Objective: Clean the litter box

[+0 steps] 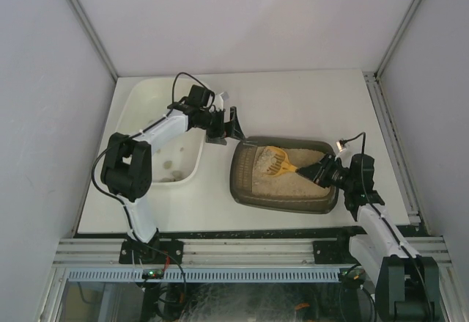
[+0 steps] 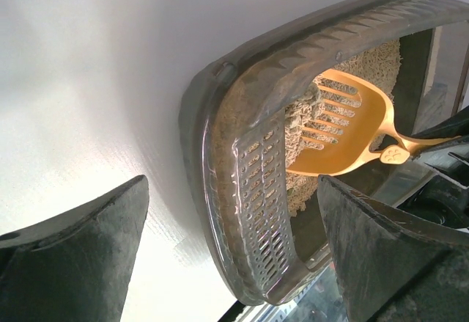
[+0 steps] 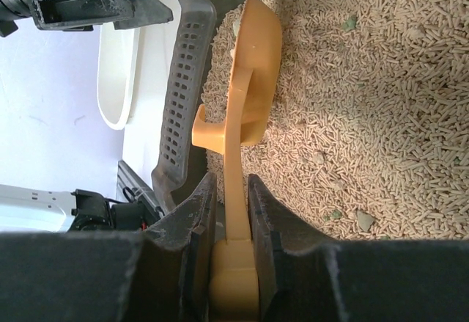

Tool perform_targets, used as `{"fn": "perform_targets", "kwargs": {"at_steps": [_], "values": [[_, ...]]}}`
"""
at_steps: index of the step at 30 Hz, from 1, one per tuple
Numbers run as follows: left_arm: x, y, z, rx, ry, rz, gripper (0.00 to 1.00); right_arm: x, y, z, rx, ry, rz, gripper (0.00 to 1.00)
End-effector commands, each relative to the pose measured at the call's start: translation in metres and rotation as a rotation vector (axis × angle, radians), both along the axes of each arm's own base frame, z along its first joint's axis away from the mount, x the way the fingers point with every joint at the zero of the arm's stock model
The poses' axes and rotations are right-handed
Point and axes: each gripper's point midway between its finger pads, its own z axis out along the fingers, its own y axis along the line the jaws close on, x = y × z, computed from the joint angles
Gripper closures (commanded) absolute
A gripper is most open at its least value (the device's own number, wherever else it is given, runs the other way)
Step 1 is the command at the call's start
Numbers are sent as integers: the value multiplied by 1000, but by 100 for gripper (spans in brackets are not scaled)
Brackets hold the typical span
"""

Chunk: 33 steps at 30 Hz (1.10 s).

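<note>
Counts one litter box (image 1: 286,207), lying on the bench (image 1: 308,105) right of centre, filled with beige pellet litter. Contains one yellow scoop (image 1: 277,162), slotted blade toward the left end. Right gripper (image 3: 231,190): narrow, clamped on the scoop handle over the right end of the box. Left gripper (image 1: 234,124): spread wide, holding nothing, just off the far left corner. One white tub (image 1: 157,109) left of the box, near but apart.

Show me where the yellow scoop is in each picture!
Top external: scoop in the litter box's left half.
Left wrist: scoop right of centre, above the litter.
Right wrist: scoop at centre, handle in the right pincer.
Shared landmark: litter box's slotted grey rim.
</note>
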Motion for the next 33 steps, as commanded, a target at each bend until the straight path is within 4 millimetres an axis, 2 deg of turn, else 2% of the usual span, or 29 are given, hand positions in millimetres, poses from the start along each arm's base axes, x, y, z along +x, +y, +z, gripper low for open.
{"fn": "perform_targets", "kwargs": {"at_steps": [1, 11, 17, 33], "values": [[9, -2, 35, -38, -110, -15, 0, 11, -3, 31, 24, -82, -6, 100], [9, -1, 34, -34, -111, -13, 0, 22, -2, 46, 45, -109, -10, 100], [8, 0, 32, -28, -107, -14, 0, 25, -1, 46, 47, -99, 1, 100], [5, 1, 30, -23, -104, -23, 0, -10, -4, 53, 0, -96, 2, 100]]}}
